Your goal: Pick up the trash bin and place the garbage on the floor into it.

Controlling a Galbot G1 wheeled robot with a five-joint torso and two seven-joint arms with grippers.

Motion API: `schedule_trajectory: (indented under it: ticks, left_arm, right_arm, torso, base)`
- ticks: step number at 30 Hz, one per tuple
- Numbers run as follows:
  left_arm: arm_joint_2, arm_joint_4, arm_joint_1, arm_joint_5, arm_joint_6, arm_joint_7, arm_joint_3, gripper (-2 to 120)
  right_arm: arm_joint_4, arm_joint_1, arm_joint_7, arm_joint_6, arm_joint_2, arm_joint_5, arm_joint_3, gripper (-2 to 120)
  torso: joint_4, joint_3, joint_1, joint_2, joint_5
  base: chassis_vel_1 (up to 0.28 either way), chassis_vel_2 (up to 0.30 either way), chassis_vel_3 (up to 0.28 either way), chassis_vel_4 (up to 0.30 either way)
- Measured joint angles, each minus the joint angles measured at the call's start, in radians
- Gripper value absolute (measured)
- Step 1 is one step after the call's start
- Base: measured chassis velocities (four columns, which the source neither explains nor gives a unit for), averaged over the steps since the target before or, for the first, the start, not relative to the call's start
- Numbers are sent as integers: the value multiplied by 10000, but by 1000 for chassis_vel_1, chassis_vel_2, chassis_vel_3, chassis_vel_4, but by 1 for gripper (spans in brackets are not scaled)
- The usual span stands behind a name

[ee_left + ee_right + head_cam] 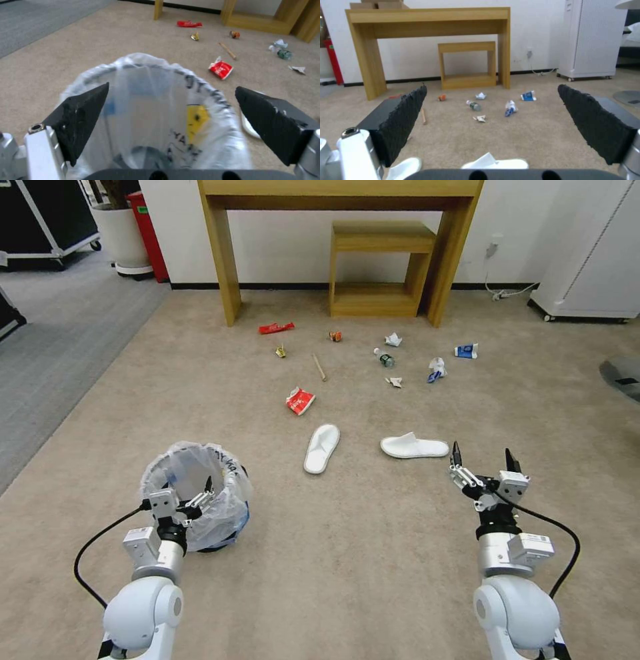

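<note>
The trash bin [195,493] stood on the beige carpet [360,553] at seven o'clock from the litter [300,400], your left gripper [190,499] spread wide over its near rim. Straddle rim and liner together before closing. Your right gripper [485,457] hovered open, empty.

Two slippers [322,448] before the garbage [300,401]
</note>
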Motion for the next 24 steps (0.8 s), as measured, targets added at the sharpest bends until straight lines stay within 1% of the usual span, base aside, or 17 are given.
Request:
schedule_trajectory:
  ticks: [6,13,18,24]
  left_arm:
    - [-20,38,14,27,-43,-10,-9,100]
    - [-25,74,-8,33,-50,-19,-10,100]
    - [-38,147,-17,43,-74,-20,-20,100]
    - [-30,198,-42,40,-78,-21,-54,100]
  right_arm:
    - [-3,0,-39,31,0,-11,3,100]
    - [-66,29,-77,85,2,-24,3,100]
    - [-146,62,-158,226,-3,2,-4,100]
    - [-186,86,-239,313,-2,3,-3,100]
  torso:
    - [1,-1,0,0,1]
    - [1,0,-1,0,2]
    - [1,0,0,0,1]
    - [0,0,0,0,2]
  base:
    - [168,166,-153,-157]
    - [123,119,-118,-115]
    - [57,67,-83,-70]
    - [0,0,0,0]
